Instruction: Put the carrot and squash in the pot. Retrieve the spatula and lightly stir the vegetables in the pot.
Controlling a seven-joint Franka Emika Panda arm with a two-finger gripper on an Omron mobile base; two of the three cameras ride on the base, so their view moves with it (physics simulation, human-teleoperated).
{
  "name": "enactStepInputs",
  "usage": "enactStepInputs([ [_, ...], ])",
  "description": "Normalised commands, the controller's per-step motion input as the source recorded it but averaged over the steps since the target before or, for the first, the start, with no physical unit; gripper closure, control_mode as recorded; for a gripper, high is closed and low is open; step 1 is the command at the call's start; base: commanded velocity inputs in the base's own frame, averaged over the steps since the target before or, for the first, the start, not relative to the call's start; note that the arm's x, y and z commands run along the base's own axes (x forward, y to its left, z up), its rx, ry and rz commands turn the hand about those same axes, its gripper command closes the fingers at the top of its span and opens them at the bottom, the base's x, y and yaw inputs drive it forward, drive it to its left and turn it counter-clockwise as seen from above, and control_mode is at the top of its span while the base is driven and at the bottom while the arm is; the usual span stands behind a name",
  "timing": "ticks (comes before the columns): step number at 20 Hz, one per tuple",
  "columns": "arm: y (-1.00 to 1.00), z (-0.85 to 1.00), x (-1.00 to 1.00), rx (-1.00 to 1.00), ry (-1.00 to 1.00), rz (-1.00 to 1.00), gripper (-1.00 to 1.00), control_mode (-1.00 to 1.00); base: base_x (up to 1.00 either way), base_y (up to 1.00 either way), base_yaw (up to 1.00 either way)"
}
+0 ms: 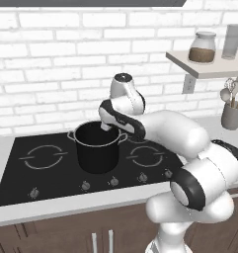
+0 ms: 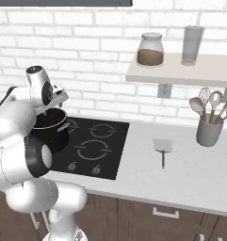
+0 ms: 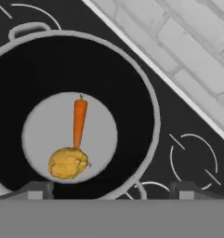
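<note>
The black pot (image 1: 97, 154) with a silvery rim stands in the middle of the cooktop. In the hand view I look straight down into the pot (image 3: 132, 83): an orange carrot (image 3: 79, 122) lies on its grey bottom, its thin end touching a yellow squash (image 3: 67, 162). My gripper (image 1: 107, 126) hovers over the pot's right rim; its fingertips (image 3: 36, 188) stand wide apart, open, with nothing between them. The spatula (image 2: 162, 148) lies flat on the counter right of the cooktop.
The black cooktop (image 1: 21, 183) has knobs along its front edge. A grey utensil holder (image 2: 209, 131) stands at the back right of the counter. A wall shelf (image 2: 181, 73) carries a jar and a glass. White brick wall runs close behind the pot.
</note>
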Motion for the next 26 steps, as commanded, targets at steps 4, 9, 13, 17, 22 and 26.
enactStepInputs([
  [4, -1.00, 0.10, -0.74, 0.01, -0.14, -0.04, -1.00, -1.00, 0.00, 0.00, 0.00],
  [9, -1.00, 0.08, -0.74, 0.00, -0.09, -0.16, -1.00, -1.00, 0.00, 0.00, 0.00],
  [13, -1.00, 0.18, -0.61, 0.00, -0.01, -0.23, -1.00, -1.00, 0.00, 0.00, 0.00],
  [17, -1.00, 0.07, -0.28, 0.02, 0.01, -0.32, -1.00, -1.00, 0.00, 0.00, 0.00],
  [22, -1.00, 0.00, -0.04, 0.08, 0.15, -0.41, -1.00, -1.00, 0.00, 0.00, 0.00],
  [26, -1.00, 0.00, -0.01, 0.15, 0.17, -0.41, -1.00, -1.00, 0.00, 0.00, 0.00],
])
